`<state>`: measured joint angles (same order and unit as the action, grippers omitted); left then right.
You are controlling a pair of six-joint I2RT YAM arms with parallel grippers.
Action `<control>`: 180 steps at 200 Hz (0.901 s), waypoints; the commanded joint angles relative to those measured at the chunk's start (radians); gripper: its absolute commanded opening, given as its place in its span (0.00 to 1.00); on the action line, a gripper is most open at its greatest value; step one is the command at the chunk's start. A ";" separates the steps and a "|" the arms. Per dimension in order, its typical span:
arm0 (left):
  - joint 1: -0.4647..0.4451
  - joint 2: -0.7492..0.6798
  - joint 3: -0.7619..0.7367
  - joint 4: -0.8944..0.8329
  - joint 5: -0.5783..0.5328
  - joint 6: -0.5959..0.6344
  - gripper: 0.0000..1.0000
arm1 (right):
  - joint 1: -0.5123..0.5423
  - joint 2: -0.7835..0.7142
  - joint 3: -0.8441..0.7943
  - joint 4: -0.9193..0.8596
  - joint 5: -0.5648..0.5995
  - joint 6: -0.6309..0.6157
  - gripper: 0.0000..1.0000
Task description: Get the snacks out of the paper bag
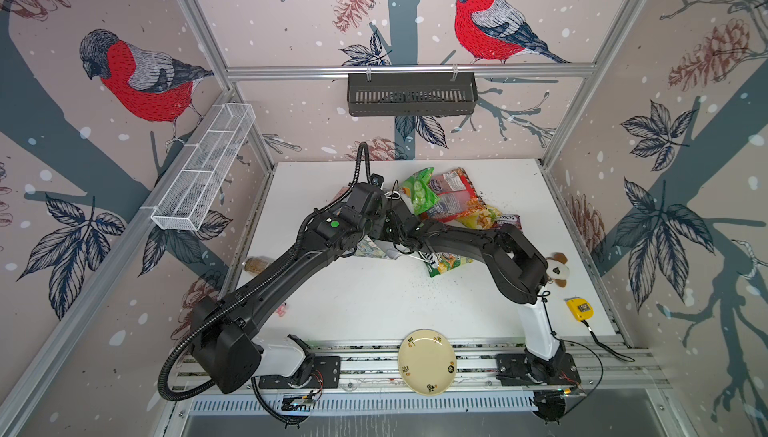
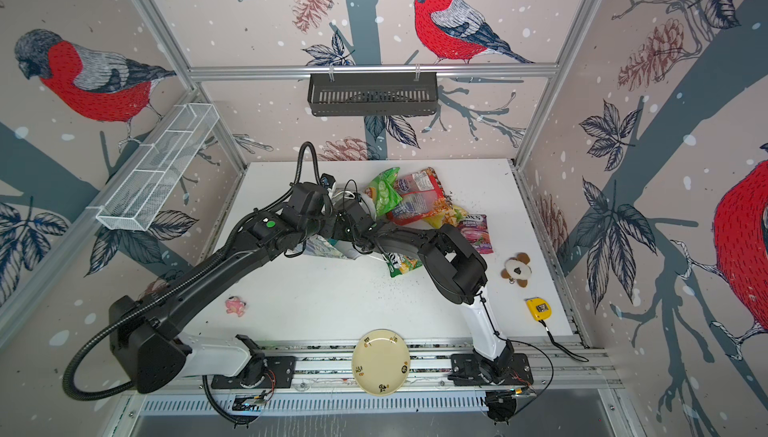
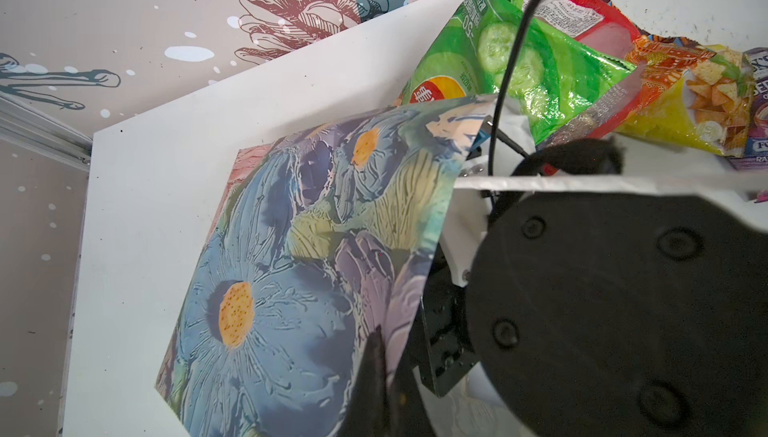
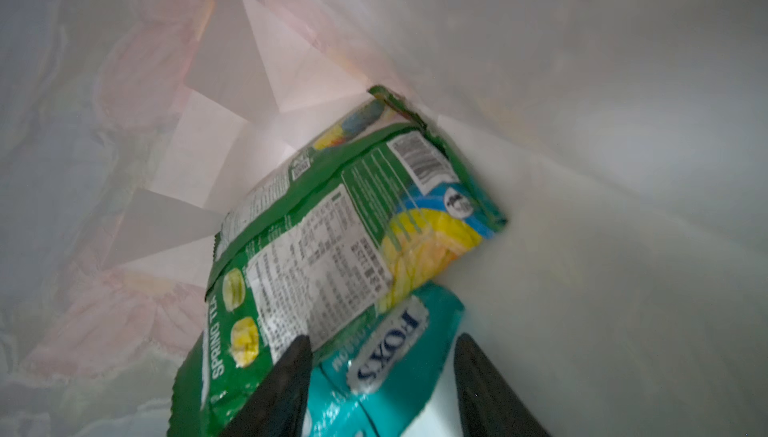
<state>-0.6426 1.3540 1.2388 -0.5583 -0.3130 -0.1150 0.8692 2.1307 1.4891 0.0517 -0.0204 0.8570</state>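
The floral paper bag (image 3: 291, 268) is tilted, and my left gripper (image 3: 384, 356) is shut on the edge of its wall. My right gripper (image 4: 384, 339) is inside the bag's white interior. It is open, its fingers either side of a teal FOX'S packet (image 4: 386, 376). A green packet (image 4: 332, 227) lies deeper in, partly over the teal one. On the table to the right of the bag (image 1: 370, 248) lie the cucumber packet (image 1: 419, 194), the red (image 1: 453, 198), yellow (image 1: 478, 217) and purple (image 2: 478, 231) packets. A green FOX'S packet (image 1: 446, 262) sits under my right arm.
A plush toy (image 1: 557, 268) and a yellow tape measure (image 1: 579, 308) lie at the right. A cream plate (image 1: 427, 362) sits on the front rail and a small pink thing (image 2: 236, 305) at the left. A white mesh basket (image 1: 203, 169) and a black basket (image 1: 411, 94) hang on the walls.
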 commanded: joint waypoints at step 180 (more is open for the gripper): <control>-0.003 0.010 0.021 -0.015 -0.011 0.027 0.00 | -0.012 -0.034 -0.102 0.223 0.011 -0.008 0.00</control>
<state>-0.6453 1.3617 1.2583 -0.5808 -0.2993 -0.0971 0.8616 2.1498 1.4403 0.1890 -0.0105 0.8383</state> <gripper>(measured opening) 0.053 0.050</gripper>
